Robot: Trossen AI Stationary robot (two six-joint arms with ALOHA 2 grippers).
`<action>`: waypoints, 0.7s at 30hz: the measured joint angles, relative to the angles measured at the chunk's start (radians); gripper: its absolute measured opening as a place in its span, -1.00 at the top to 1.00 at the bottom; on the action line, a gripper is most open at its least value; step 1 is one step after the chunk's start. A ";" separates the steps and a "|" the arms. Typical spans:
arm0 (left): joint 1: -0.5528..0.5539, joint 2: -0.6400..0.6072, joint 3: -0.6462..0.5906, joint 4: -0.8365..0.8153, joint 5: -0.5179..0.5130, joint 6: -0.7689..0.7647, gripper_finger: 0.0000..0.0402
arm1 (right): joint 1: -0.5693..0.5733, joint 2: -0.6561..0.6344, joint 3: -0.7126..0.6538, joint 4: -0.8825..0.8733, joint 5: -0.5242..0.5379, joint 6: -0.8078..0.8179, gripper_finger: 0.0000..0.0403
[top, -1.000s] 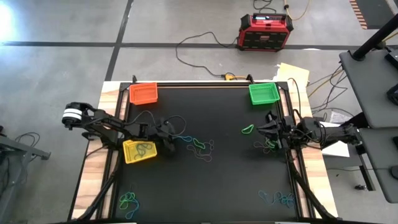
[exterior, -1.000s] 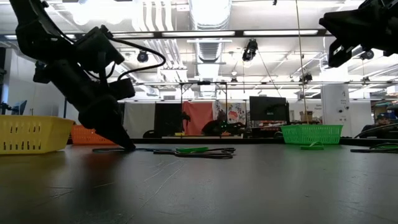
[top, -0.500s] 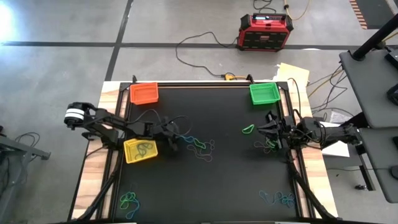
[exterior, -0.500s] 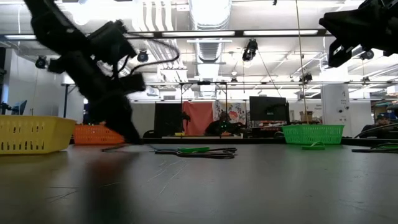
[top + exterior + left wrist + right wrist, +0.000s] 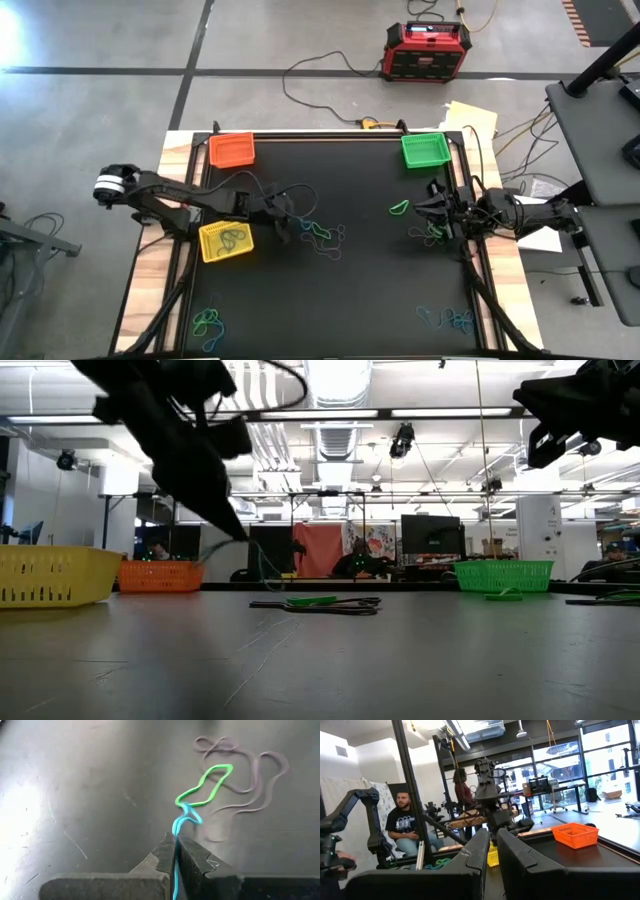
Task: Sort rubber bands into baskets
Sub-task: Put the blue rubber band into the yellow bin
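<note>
L gripper has come up off the mat — half a sec back its tips were down by the middle pile, now it hangs above the table w/ its fingers pinched together on a blue rubber band. The band trails from the tips and a green band lies loose on the mat beneath its far end, so only one colour is riding up. A brownish band lies loose on the mat just past them.

Means the pick has worked, I reckon; next is carrying it to a basket. Yellow basket sits near, at abt 8 o'clock from the gripper, already w/ bands inside. Orange basket is at 11 o'clock, green basket well off at 2 o'clock.

R gripper waits at the table's 3 o'clock edge, fingers a little apart, nothing in them — hasn't shifted. More bands sit at the near corners, 7 and 5 o'clock — plenty left.
</note>
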 joint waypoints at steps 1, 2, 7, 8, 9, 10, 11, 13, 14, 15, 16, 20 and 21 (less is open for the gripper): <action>-0.013 -0.016 0.008 -0.032 0.000 -0.008 1.00 | 0.000 0.000 0.000 0.000 0.000 0.000 0.83; -0.027 -0.033 0.018 -0.066 0.000 -0.018 1.00 | 0.000 0.000 0.000 0.000 0.000 0.000 0.83; -0.111 -0.134 0.095 -0.355 0.000 -0.138 1.00 | 0.000 0.000 0.000 -0.001 0.000 0.000 0.83; -0.131 -0.153 0.113 -0.426 0.000 -0.176 1.00 | 0.000 0.000 0.000 -0.001 0.000 0.000 0.83; -0.150 -0.175 0.133 -0.500 0.000 -0.215 1.00 | 0.000 0.000 0.000 -0.001 0.000 0.000 0.83; -0.168 -0.196 0.155 -0.577 0.000 -0.257 1.00 | 0.000 0.000 0.000 -0.003 0.000 -0.001 0.83; -0.188 -0.215 0.176 -0.651 0.001 -0.306 1.00 | 0.000 0.000 0.000 -0.004 0.000 -0.004 0.83; -0.225 -0.250 0.208 -0.810 0.002 -0.414 1.00 | 0.000 0.000 0.000 -0.008 0.000 -0.010 0.83; -0.242 -0.265 0.218 -0.879 0.014 -0.472 1.00 | 0.000 0.000 0.000 -0.011 0.000 -0.010 0.83; -0.260 -0.281 0.223 -0.938 0.027 -0.530 1.00 | 0.000 0.000 0.000 -0.014 0.000 -0.010 0.83; -0.277 -0.299 0.222 -0.982 0.043 -0.586 1.00 | 0.000 0.000 0.000 -0.016 0.000 -0.010 0.83; -0.331 -0.361 0.155 -1.026 0.074 -0.739 1.00 | 0.000 0.000 0.000 -0.035 -0.001 -0.021 0.83; -0.337 -0.369 0.134 -1.026 0.074 -0.769 1.00 | 0.000 0.000 0.000 -0.034 -0.001 -0.023 0.83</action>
